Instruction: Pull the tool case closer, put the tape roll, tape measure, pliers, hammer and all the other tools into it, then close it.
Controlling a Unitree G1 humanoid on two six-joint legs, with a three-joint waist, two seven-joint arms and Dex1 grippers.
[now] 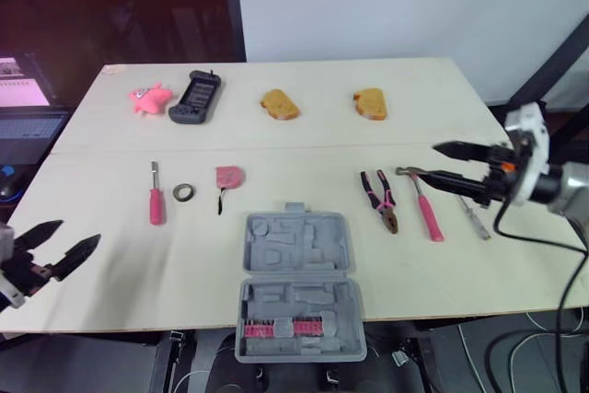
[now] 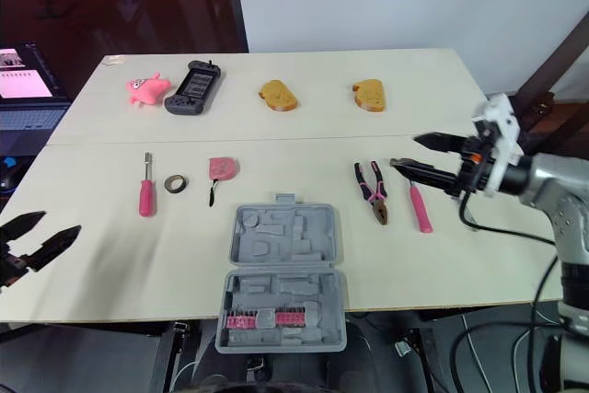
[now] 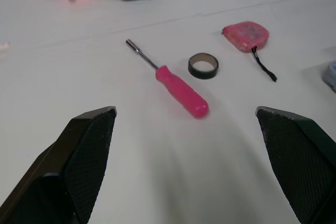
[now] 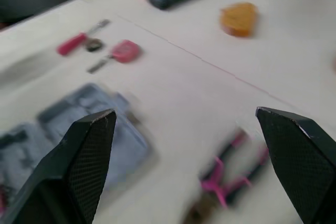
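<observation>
Grey tool case [image 1: 299,287] open flat, pink bits in front half.

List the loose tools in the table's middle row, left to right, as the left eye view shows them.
Pink screwdriver → tape roll → tape measure → pliers → hammer → thin screwdriver
</observation>
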